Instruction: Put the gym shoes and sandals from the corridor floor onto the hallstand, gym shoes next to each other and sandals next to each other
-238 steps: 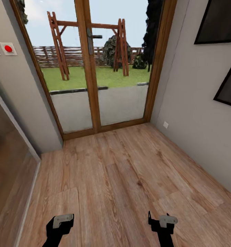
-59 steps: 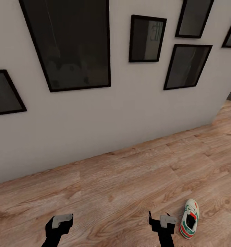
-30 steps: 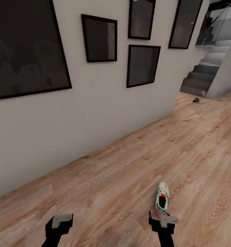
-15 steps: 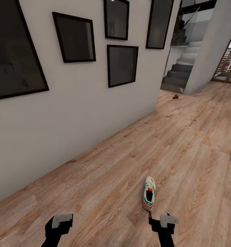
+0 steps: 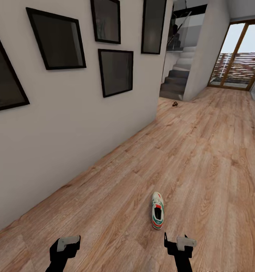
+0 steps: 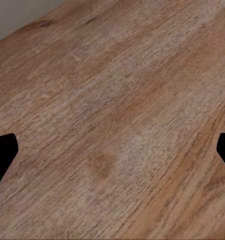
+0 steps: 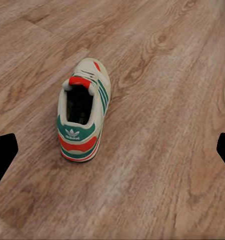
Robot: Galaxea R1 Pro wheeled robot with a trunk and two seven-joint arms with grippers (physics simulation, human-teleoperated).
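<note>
Cream shoe [image 7: 82,116] striped green, heel banded red-orange; floor [image 5: 203,151] light brown wood grain; picture frames [image 5: 116,71] black.

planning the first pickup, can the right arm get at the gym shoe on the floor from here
Probably yes. The gym shoe lies upright on bare corridor floor, just ahead of the right end effector, heel towards it, nothing between. That end effector is open and would need to reach forward and down.

You have one gym shoe [image 5: 157,210] lying on the corridor floor [image 5: 203,158], just at 11 o'clock of your right tool [image 5: 179,241]. Your left tool [image 5: 66,243] hangs over bare planks. At 12 o'clock, a small dark object [image 5: 174,104] lies near the stairs [image 5: 176,81].
</note>
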